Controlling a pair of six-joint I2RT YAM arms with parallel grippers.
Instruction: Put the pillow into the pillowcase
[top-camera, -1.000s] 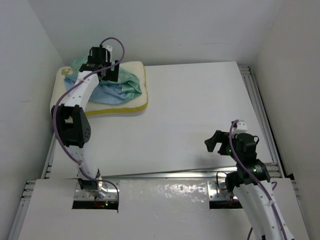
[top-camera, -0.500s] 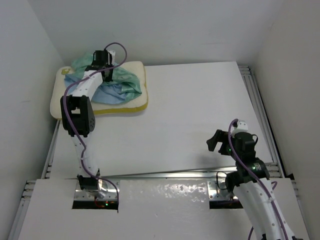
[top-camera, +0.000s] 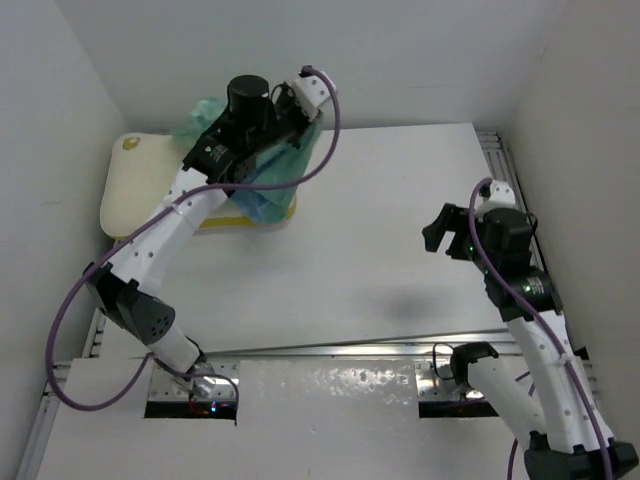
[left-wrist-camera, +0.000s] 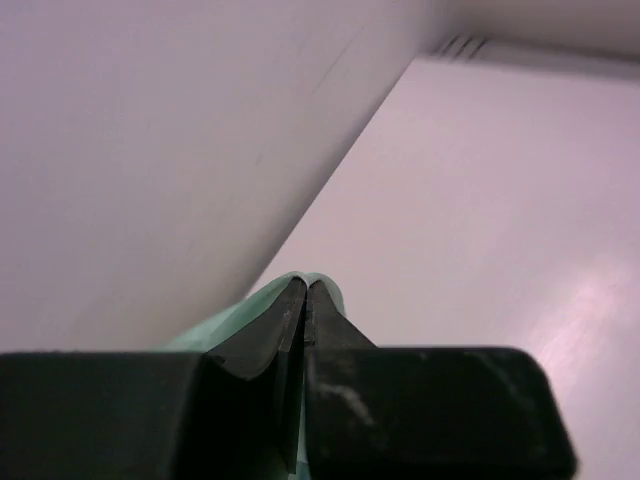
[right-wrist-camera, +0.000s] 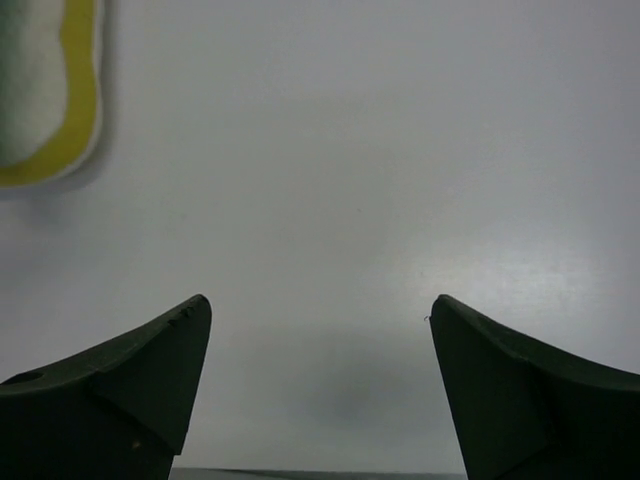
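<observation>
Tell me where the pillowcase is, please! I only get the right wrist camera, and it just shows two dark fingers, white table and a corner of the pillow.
Observer: The left end effector has the pillowcase, up above the right end of the pillow.
Operator: Is it squeezing it tight?
Observer: Yes. The left wrist camera shows it shut, with green cloth poking out at the tips.
Operator: Is the pillow inside yet?
Observer: No. From above, the pillow lies bare on its left part, and the cloth hangs over its right end.
</observation>
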